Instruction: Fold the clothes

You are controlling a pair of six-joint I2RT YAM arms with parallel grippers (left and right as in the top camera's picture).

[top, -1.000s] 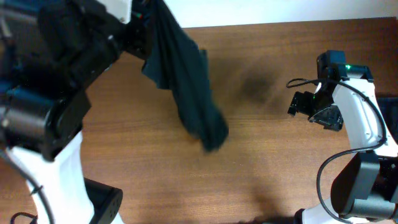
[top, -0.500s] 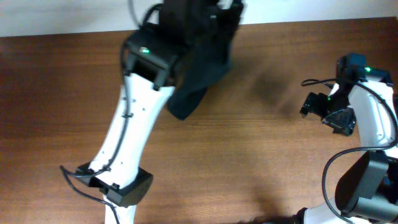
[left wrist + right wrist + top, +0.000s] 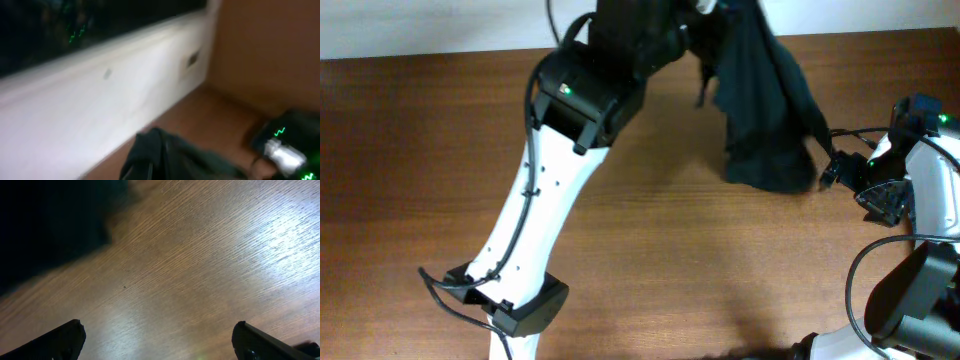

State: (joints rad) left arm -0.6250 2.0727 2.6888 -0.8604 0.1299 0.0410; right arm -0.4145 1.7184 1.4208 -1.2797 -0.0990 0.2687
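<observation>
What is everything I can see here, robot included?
shirt: one, black, hanging bunched from the left gripper, far right of the table.
table: one, brown wood, under everything.
wall: one, white, beyond the far edge.
left arm: one, white and black, stretched from near edge to far edge.
left gripper: one, dark, shut on the shirt.
right arm: one, white and black, right edge.
right gripper: one, black, open, empty, beside the shirt.

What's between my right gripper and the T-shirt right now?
Nothing but bare wooden table, seen in the right wrist view: the open right gripper faces the black T-shirt at the frame's upper left.
</observation>
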